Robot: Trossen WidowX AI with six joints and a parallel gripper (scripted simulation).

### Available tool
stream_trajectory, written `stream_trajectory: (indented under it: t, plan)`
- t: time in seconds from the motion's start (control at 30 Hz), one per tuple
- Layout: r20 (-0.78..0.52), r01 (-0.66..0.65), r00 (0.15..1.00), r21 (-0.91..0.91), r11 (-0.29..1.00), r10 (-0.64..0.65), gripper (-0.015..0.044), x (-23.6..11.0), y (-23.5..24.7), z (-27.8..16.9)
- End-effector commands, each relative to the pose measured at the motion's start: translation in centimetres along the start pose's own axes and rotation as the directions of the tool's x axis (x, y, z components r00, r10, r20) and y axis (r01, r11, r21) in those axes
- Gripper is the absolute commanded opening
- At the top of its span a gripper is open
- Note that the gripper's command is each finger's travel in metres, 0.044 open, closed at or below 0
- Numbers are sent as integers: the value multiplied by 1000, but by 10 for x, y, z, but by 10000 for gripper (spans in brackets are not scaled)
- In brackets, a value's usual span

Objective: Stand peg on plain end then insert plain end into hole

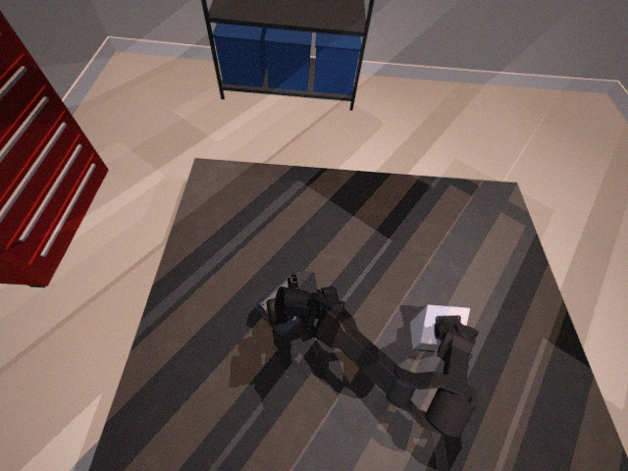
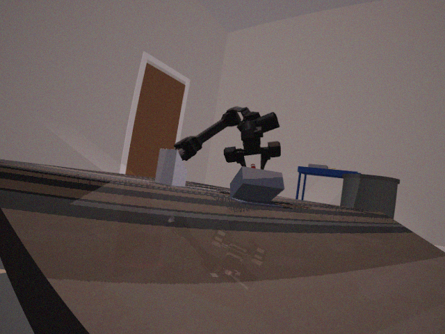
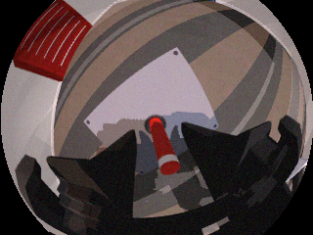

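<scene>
The red peg [image 3: 166, 152] [image 2: 253, 165] stands in the hole of the grey sloped panel [image 3: 152, 88] [image 2: 256, 185]; only its upper end sticks out of the face. My gripper [image 3: 158, 131] [image 2: 254, 165] hangs just above the panel, its fingers on either side of the peg's top. The fingers are open, with a gap showing on each side of the peg in the wrist view. In the top view the wrist covers the peg and most of the panel.
A pale block [image 1: 446, 312] [image 2: 171, 167] stands on the table under the arm's base. Off the table are a red drawer cabinet [image 1: 35, 167], a shelf with blue bins [image 1: 287, 55], a blue table [image 2: 323, 172] and a grey bin [image 2: 370, 192].
</scene>
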State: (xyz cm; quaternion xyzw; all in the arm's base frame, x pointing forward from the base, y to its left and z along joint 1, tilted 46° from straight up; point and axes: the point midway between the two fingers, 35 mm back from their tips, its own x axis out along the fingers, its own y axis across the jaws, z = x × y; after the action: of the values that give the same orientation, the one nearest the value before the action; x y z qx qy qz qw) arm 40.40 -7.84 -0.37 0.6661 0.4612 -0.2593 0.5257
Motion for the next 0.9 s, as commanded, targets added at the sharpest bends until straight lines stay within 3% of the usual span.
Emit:
stream_trajectory:
  t: [0.0,0.17,0.87]
  plan:
    - [0,0,1000,-1,1000,0,315,0,0,0]
    - [1,1,1000,0,1000,-1,440,-5,0,0]
    - [7,2,1000,2,1000,-2,440,-47,1,2]
